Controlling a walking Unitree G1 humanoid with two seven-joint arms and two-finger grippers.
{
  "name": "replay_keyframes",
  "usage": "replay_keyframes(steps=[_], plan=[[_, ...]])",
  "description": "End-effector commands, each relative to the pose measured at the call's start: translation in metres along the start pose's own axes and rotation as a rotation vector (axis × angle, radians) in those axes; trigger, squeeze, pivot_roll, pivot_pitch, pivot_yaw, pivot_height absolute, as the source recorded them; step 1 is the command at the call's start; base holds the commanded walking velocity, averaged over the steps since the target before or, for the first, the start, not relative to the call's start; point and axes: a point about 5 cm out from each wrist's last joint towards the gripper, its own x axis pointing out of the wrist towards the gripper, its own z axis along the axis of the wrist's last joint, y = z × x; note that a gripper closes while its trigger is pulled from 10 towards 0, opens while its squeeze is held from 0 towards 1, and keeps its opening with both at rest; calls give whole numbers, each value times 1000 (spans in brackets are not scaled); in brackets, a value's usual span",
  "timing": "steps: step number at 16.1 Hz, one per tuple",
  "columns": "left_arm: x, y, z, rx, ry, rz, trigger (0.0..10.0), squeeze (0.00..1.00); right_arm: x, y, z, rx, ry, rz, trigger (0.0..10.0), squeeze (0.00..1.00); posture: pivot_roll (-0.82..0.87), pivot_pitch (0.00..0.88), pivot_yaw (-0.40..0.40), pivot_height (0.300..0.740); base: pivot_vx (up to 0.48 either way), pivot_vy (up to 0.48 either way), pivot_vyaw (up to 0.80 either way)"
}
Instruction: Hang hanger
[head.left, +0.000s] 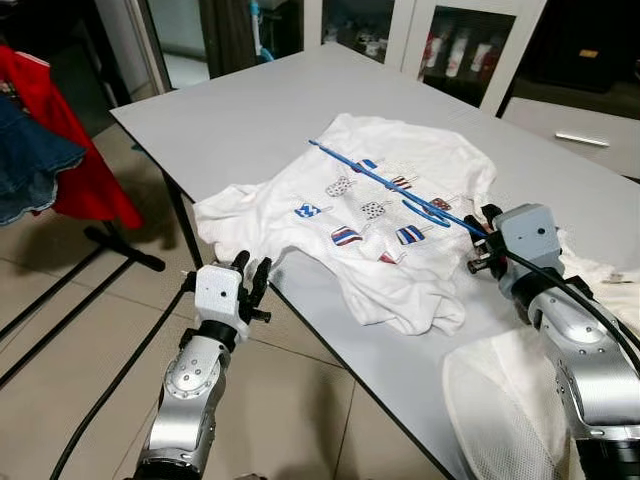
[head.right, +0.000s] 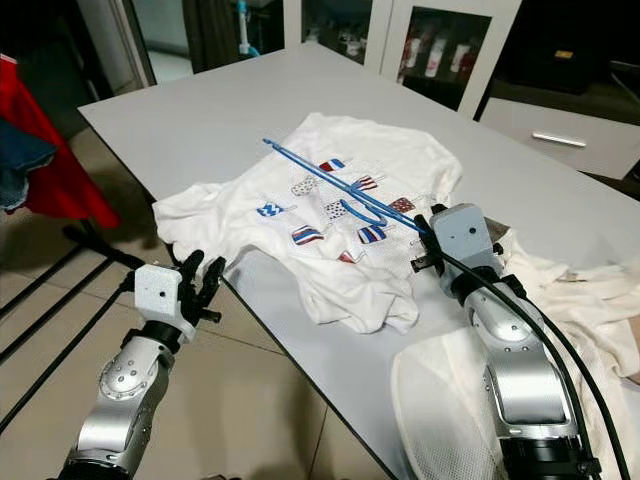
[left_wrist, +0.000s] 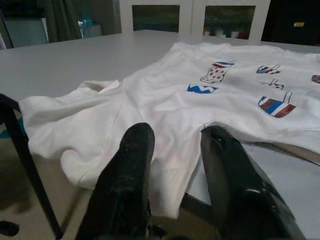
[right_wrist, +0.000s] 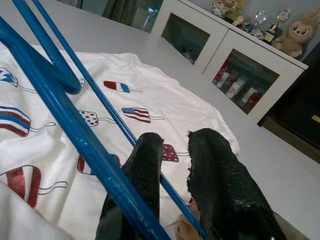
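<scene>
The step in hand looks like holding the thin blue plastic hanger (head.left: 395, 185) above the white printed T-shirt (head.left: 350, 235) spread on the grey table (head.left: 240, 115). The right gripper (head.left: 478, 243) sits at the shirt's right edge, at the hanger's near end; its black fingers stand slightly apart with a blue bar held between them. The left gripper (head.left: 252, 275) hovers just off the shirt's left sleeve, at the table edge, fingers spread and holding nothing. Next, the left gripper probably needs to take hold of the shirt to put it on the hanger. It is slender, straight-barred, with its hook curled over the shirt's printed front.
</scene>
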Motion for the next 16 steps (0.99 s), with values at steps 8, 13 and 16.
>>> replay_keyframes(steps=[8, 13, 16], plan=[[8, 0, 1, 77, 59, -52, 10000, 1000, -1, -2, 1, -3, -7, -13, 10000, 0, 73, 143, -6, 740, 0, 0, 0], [28, 15, 2, 85, 101, -93, 10000, 0, 0, -1, 2, -4, -11, -6, 10000, 0, 67, 143, -10, 740, 0, 0, 0], [33, 11, 3, 77, 100, -154, 10000, 0, -1, -2, 3, -8, -12, -11, 10000, 0, 58, 143, -9, 740, 0, 0, 0]])
